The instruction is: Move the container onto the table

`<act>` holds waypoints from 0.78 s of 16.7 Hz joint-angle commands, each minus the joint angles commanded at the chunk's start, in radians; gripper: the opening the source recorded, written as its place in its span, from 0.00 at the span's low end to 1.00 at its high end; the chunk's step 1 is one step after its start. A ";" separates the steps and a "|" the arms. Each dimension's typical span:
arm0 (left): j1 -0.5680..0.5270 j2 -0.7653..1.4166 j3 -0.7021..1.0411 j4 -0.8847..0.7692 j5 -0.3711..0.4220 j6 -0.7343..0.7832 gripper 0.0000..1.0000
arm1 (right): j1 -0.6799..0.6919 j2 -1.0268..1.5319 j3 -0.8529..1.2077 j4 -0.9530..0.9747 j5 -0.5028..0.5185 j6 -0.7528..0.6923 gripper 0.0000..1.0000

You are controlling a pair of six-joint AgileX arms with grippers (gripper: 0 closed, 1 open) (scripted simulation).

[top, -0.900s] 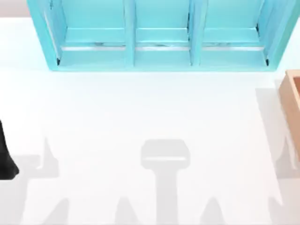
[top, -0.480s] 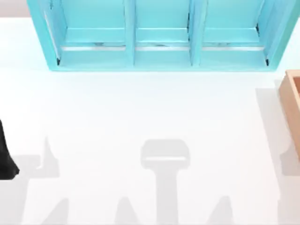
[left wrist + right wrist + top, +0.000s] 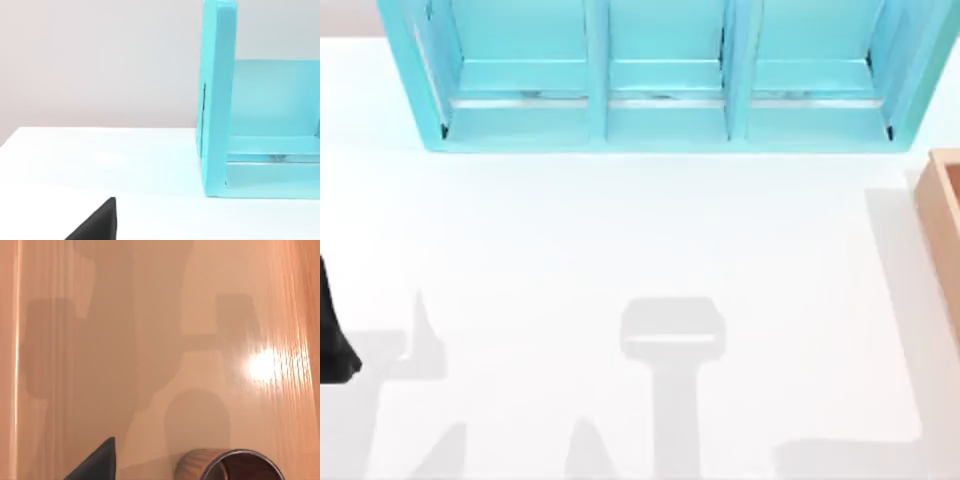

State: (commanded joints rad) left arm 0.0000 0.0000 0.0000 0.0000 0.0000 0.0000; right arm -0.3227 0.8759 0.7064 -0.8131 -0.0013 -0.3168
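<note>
The container, a small pinkish-brown ribbed cylinder with a shiny rim, stands on the floor of the tan wooden box. My right gripper hangs over the box's inside, with one dark tip showing beside the container and apart from it. The white table spreads across the top view. At the table's left edge sits my parked left gripper, whose dark tip hovers over the table.
A turquoise shelf unit with three compartments stands along the table's far side, its end wall close ahead of the left wrist. The wooden box sits at the table's right edge.
The right arm's shadow at the table's front right has shifted and widened into a broad band. The left arm has not moved.
</note>
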 joint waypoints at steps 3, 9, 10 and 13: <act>0.000 0.000 0.000 0.000 0.000 0.000 1.00 | -0.088 0.243 0.187 -0.220 0.000 -0.087 1.00; 0.000 0.000 0.000 0.000 0.000 0.000 1.00 | -0.201 0.531 0.447 -0.492 0.001 -0.199 1.00; 0.000 0.000 0.000 0.000 0.000 0.000 1.00 | -0.207 0.546 0.463 -0.505 0.001 -0.205 1.00; 0.000 0.000 0.000 0.000 0.000 0.000 1.00 | -0.210 0.551 0.468 -0.510 0.001 -0.208 1.00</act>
State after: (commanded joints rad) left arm 0.0000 0.0000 0.0000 0.0000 0.0000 0.0000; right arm -0.5323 1.4268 1.1749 -1.3230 -0.0006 -0.5246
